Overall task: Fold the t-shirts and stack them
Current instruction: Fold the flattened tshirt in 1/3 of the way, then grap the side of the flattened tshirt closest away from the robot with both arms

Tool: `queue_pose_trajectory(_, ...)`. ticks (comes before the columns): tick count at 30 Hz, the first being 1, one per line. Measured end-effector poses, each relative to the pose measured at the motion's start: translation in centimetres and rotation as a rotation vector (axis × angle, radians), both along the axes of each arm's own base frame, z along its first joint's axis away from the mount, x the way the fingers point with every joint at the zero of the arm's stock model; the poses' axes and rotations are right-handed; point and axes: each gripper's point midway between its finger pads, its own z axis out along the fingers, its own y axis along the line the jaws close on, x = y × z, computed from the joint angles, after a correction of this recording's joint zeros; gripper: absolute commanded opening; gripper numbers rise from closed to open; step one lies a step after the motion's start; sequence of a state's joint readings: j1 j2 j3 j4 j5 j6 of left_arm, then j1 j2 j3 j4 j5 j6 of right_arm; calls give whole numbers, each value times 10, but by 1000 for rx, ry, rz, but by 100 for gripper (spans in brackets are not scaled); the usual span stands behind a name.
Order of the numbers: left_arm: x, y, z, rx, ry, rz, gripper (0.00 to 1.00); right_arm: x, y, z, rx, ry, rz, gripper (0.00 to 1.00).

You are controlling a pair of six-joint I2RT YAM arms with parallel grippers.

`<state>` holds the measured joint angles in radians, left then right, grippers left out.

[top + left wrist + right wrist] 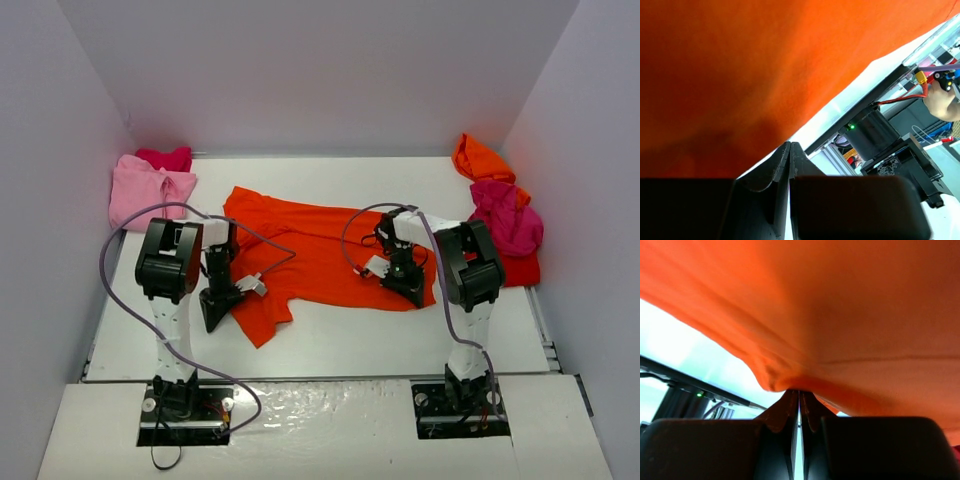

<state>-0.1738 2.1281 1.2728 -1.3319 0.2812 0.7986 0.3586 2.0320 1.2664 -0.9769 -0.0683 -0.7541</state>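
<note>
A white table (330, 345) has an orange-red t-shirt (320, 250) spread across its middle. A pink t-shirt (145, 190) lies crumpled back left, a magenta t-shirt (505, 222) at right. The right gripper (799, 392) pinches a fold of the orange-red t-shirt. The left gripper (789, 146), jaws pressed together, meets its edge.

White arms (172, 322), black motor housings (168, 262), black fingers (760, 200), looping lilac-grey cables (104, 262).
</note>
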Motion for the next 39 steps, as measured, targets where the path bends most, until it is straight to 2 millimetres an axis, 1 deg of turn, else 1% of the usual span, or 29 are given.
queue_pose_trajectory(4,2,3,0,-1,-13,6,0,-2,15,0,23,11,24,0)
queue_pose_trajectory(7,10,2,2,-17,-73,0,0,-2,20,0,37,7,25,0)
queue_pose_trajectory(8,14,1,3,-26,-105,-3,2,-2,21,0,39,3,22,0)
queue_pose_trajectory(9,22,-2,4,-42,-162,-7,6,0,21,1,41,-7,16,0)
queue_pose_trajectory(10,30,-4,8,-57,-225,-14,13,2,21,2,44,-22,11,1)
queue_pose_trajectory(11,39,-7,14,-73,-292,-23,20,5,22,3,49,-41,8,4)
queue_pose_trajectory(13,52,-16,31,-103,-414,-50,31,13,22,9,54,-93,5,15)
queue_pose_trajectory(14,57,-22,41,-121,-475,-67,35,17,21,15,58,-127,1,19)
queue_pose_trajectory(15,61,-29,53,-141,-539,-84,37,22,21,22,64,-165,-5,18)
queue_pose_trajectory(16,64,-36,65,-163,-596,-100,38,28,19,30,67,-208,-12,14)
queue_pose_trajectory(17,65,-44,77,-186,-649,-116,39,34,17,40,67,-255,-20,15)
queue_pose_trajectory(19,64,-58,100,-229,-747,-121,40,52,10,64,81,-379,-53,41)
queue_pose_trajectory(21,62,-67,118,-271,-814,-105,41,73,0,92,105,-518,-118,40)
queue_pose_trajectory(22,59,-68,123,-286,-837,-91,41,80,-8,105,118,-579,-154,37)
queue_pose_trajectory(23,57,-69,126,-296,-851,-74,40,87,-16,117,130,-634,-188,38)
queue_pose_trajectory(25,45,-66,121,-297,-826,-44,40,89,-33,133,134,-703,-240,42)
queue_pose_trajectory(26,39,-65,116,-294,-807,-32,40,88,-41,139,133,-724,-259,42)
queue_pose_trajectory(27,32,-65,108,-292,-785,-26,40,85,-42,138,137,-732,-262,42)
queue_pose_trajectory(28,24,-65,100,-288,-762,-27,40,80,-43,136,142,-730,-260,42)
queue_pose_trajectory(29,13,-67,90,-282,-737,-42,40,71,-42,129,146,-707,-253,42)
queue_pose_trajectory(31,-8,-68,74,-266,-703,-85,41,54,-42,111,142,-642,-243,42)
queue_pose_trajectory(33,-26,-72,65,-255,-696,-155,41,41,-42,94,138,-584,-245,42)
queue_pose_trajectory(36,-36,-78,60,-261,-717,-222,41,34,-46,82,133,-544,-266,41)
queue_pose_trajectory(39,-32,-85,56,-254,-764,-249,41,40,-51,75,140,-548,-301,41)
